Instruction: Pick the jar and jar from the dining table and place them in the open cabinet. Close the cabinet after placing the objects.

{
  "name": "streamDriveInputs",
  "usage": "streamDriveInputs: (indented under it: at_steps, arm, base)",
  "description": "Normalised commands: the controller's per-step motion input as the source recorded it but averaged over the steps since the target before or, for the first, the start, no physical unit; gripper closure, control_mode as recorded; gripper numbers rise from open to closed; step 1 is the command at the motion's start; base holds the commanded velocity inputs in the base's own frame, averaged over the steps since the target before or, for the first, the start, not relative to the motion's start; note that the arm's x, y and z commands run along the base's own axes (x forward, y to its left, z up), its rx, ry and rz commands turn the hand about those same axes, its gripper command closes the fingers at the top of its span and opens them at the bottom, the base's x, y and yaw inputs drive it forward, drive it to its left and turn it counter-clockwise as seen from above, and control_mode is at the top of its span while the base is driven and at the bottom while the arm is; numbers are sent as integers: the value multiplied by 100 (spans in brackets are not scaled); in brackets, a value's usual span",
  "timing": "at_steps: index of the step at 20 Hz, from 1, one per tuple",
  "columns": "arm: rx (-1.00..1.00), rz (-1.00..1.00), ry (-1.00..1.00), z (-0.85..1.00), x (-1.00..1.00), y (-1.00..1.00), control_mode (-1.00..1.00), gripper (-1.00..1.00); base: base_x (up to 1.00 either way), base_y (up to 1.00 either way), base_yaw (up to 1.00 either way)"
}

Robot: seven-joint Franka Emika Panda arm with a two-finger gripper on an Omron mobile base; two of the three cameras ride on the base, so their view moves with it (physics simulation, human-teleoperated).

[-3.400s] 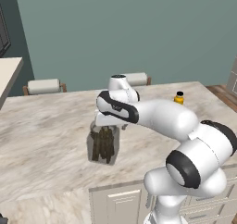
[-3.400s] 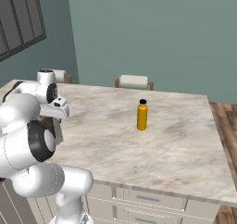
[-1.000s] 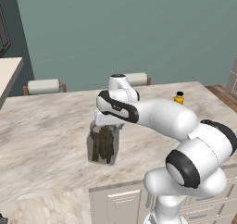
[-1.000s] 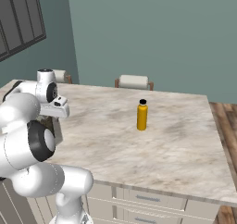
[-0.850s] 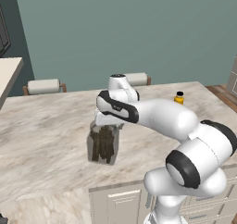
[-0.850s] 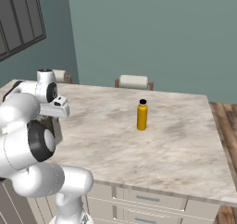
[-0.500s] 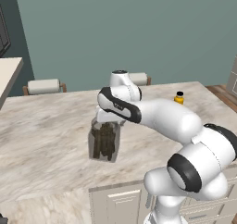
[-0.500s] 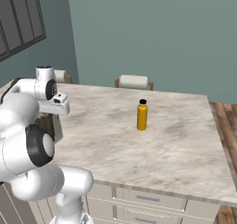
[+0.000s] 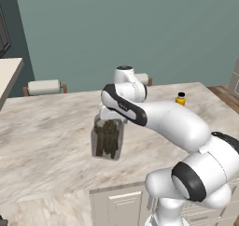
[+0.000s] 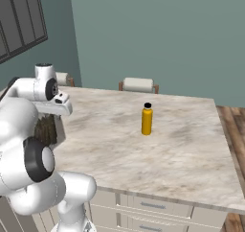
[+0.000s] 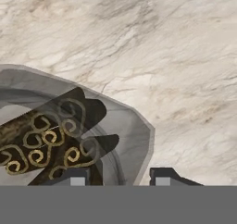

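Right base view, jar (image 10: pixel 47 129) mostly hidden behind arm, gripper (image 11: pixel 118 177) tips barely visible

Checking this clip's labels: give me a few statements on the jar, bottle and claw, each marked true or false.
1. The claw straddles the rim of the large jar. True.
2. The jar holds olive-green contents. False: it holds dark brown sticks.
3. The yellow bottle stands upright on the dining table. True.
4. The bottle touches the jar. False: they stand well apart.
5. The bottle has a white cap. False: its cap is black.
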Motion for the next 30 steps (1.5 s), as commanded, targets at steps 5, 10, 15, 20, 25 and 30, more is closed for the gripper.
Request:
streamDriveInputs:
  at_steps: [5, 10, 15, 20, 25, 30]
  arm:
    - [0, 0, -1, 22, -3, -4, -100, 100]
    - [0, 0, -5, 19, -30, -21, -100, 100]
    - [0, 0, -3, 28, -37, -31, -100, 100]
    - [0, 0, -1, 22, -54, -52, -100, 100]
    - [0, -5, 0, 13, -37, -53, -100, 100]
    - [0, -14, 0, 14, -12, -56, -100, 100]
  base:
    - [0, 0, 0]
    - [0, 0, 0]
    - [0, 0, 0]
    - [0, 0, 0]
    - [0, 0, 0]
    - [0, 0, 0]
